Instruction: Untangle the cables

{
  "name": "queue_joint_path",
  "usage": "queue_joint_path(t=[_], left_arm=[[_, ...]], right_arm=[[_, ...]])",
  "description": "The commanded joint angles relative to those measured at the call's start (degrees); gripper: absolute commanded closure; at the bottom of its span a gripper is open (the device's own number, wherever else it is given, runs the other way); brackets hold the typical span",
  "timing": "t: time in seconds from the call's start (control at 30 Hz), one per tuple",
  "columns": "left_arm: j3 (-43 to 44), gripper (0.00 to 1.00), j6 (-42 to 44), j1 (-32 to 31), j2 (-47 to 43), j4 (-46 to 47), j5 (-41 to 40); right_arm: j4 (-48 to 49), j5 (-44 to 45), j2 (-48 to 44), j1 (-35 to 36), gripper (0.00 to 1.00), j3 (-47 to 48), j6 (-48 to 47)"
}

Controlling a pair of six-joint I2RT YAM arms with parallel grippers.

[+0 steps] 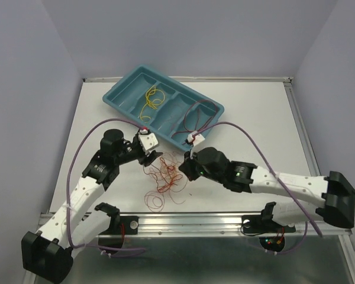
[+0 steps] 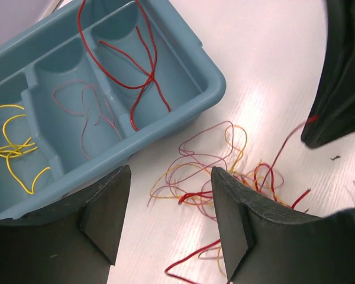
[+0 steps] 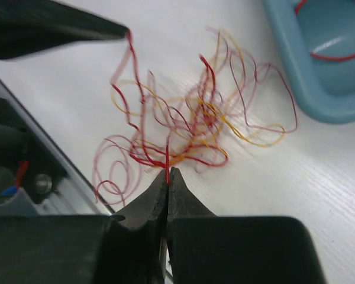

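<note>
A tangle of thin red, yellow and orange cables point(image 1: 165, 176) lies on the white table between my two grippers; it also shows in the left wrist view point(image 2: 225, 165) and the right wrist view point(image 3: 195, 124). My left gripper point(image 1: 154, 157) point(image 2: 171, 231) is open, high above the left edge of the tangle, with strands between its fingers. My right gripper point(image 1: 186, 167) point(image 3: 167, 174) is shut on a red cable point(image 3: 167, 157) that rises from the tangle. Another red strand runs up to the tip of the left gripper's finger point(image 3: 77, 26).
A teal divided tray point(image 1: 121, 97) point(image 2: 177, 121) point(image 3: 296, 71) stands behind the tangle, holding a yellow cable point(image 1: 152, 97) point(image 2: 12, 148), a pinkish strand point(image 2: 83, 112) and a red cable point(image 1: 198, 112) point(image 2: 139, 65) in separate compartments. A metal rail point(image 1: 183, 222) runs along the near edge.
</note>
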Motion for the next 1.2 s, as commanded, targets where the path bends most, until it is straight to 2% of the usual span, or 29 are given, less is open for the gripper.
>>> queue_joint_path(t=[0.0,0.2,0.27,0.47,0.67,0.8,0.9,1.17], left_arm=[[-1.5,0.32,0.7,-0.1,-4.6,3.7,3.1],[-3.6,0.32,-0.1,0.0,-10.7,5.1,4.5],[-4.7,0.27,0.2,0.0,-12.3,5.9,6.1],[-4.7,0.26,0.3,-0.1,-12.6,5.9,7.1],[-6.1,0.26,-1.5,0.0,-17.3,9.0,7.3],[-10.0,0.24,-6.6,0.0,-23.4,18.5,1.9],[-12.3,0.21,-7.7,0.0,-26.8,22.6,1.4],[-11.4,0.21,-5.6,-1.8,-21.9,22.0,7.0]], right_arm=[[-0.4,-0.9,-10.1,0.1,1.0,5.3,-3.1],[-8.0,0.2,-13.3,0.1,0.99,20.7,-6.5],[-9.0,-0.2,-13.5,0.1,0.99,25.5,-7.1],[-13.2,-4.1,-11.1,0.2,0.99,38.5,-6.9],[-13.3,-11.5,-10.4,0.1,1.0,40.7,-7.7],[-13.4,-12.7,-9.6,0.1,1.0,41.0,-8.1],[-13.5,-15.5,-8.8,0.1,0.99,41.2,-8.0],[-13.2,-18.5,-4.4,0.1,0.99,44.1,-7.0]])
